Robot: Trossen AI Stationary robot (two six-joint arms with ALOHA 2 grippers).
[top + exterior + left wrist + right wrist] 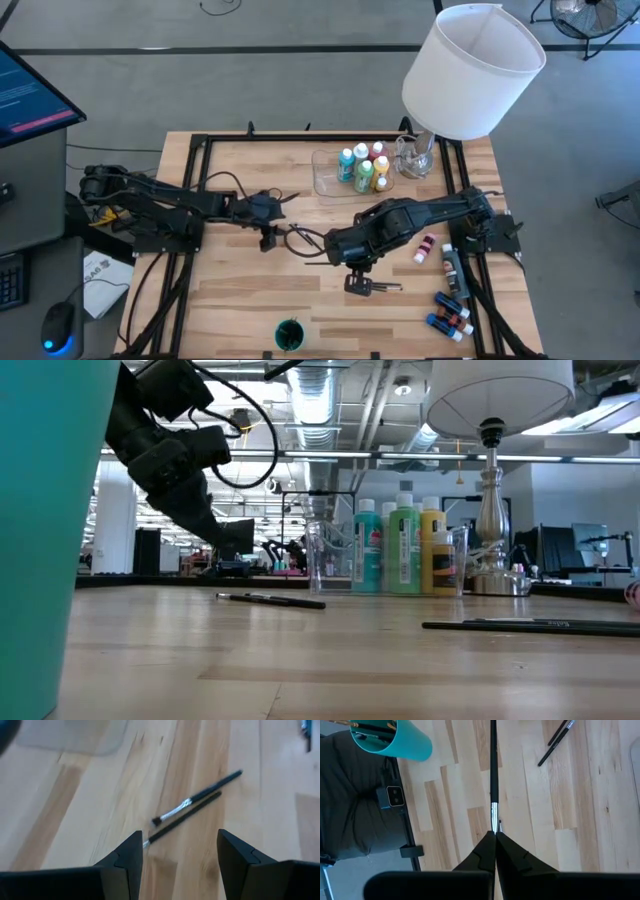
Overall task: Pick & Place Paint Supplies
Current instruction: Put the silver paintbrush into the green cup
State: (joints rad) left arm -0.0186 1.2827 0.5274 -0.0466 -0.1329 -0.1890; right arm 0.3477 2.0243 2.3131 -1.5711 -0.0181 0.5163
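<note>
Landmark: the clear plastic tray at the table's far edge, beside the lamp.
Paint bottles: standing upright in the tray; more lie well right of it.
Right gripper: well in front of the tray, fingers pinched together on a thin brush at its metal ferrule.
Left gripper: left and in front of the tray, fingers parted, holding nothing, above two loose brushes.
Teal cup: farthest from the tray, at the near edge.
</note>
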